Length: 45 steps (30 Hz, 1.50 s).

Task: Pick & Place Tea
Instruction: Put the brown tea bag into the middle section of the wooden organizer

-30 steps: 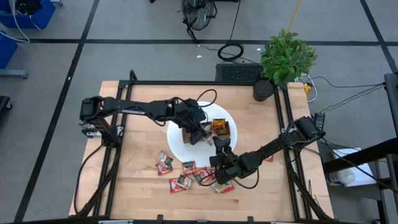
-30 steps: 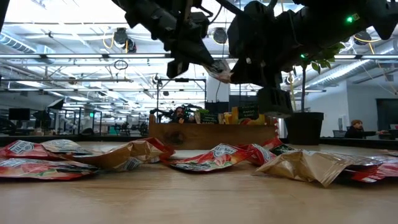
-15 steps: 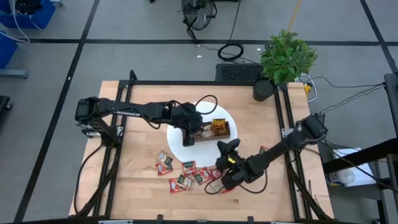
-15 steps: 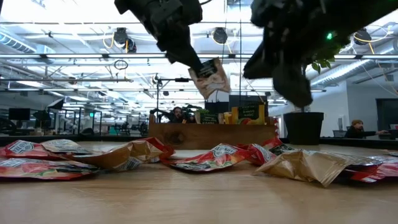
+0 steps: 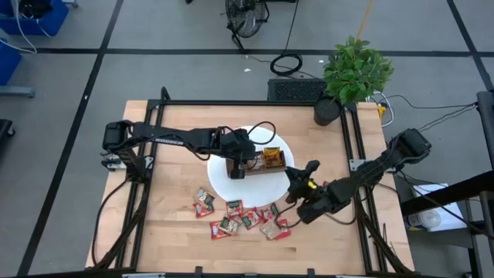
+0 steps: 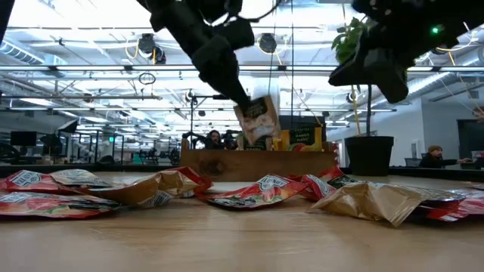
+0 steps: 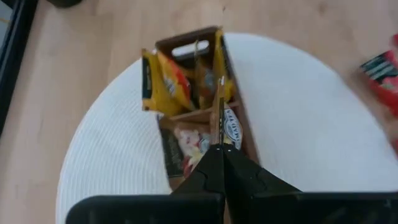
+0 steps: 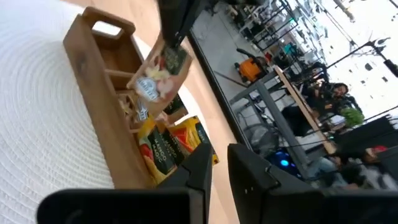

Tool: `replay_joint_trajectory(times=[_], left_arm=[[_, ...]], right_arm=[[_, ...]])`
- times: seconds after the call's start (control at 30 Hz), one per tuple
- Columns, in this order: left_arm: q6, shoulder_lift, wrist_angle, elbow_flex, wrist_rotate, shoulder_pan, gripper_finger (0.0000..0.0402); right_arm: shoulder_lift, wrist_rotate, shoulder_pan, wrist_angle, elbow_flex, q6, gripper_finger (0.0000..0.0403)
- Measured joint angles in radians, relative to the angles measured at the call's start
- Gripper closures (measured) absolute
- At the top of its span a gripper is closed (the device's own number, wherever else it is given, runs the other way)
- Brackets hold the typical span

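Left claw (image 6: 240,100) is clamped on a tan tea sachet (image 6: 256,119) with a pale printed label, hanging above the wooden tray (image 5: 256,164). Right claw (image 5: 312,166), beside the tray, looks nearly together and seemingly empty.

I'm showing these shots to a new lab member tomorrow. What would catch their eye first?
Probably the left tool, shut on a tan tea sachet that hangs just above the wooden tray on the round white mat at mid-table. Next, the scatter of red and tan sachets on the bare table nearer the front edge, with the right tool raised beside the mat, holding nothing.
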Motion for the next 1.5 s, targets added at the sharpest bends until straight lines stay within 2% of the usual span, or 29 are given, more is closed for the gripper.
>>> replay_joint_trajectory(times=[0.27,0.6,1.0,1.23,1.5], left_arm=[[0.005,-0.002,-0.015,0.000,0.001,0.032,0.0401],[-0.013,0.055,-0.040,0.002,0.046,0.039,0.0401],[-0.046,0.093,0.002,0.001,0.052,0.045,0.0400],[-0.067,0.094,-0.004,0.000,0.044,0.046,0.0386],[-0.115,0.094,0.017,0.000,-0.039,0.046,0.0384]], right_arm=[[-0.104,-0.029,0.000,0.272,-0.156,-0.131,0.0360],[-0.106,-0.027,0.006,0.411,-0.166,-0.277,0.0360],[-0.106,-0.028,0.006,0.441,-0.165,-0.301,0.0360],[-0.106,-0.028,0.006,0.442,-0.166,-0.293,0.0360],[-0.106,-0.028,0.006,0.440,-0.165,-0.284,0.0360]])
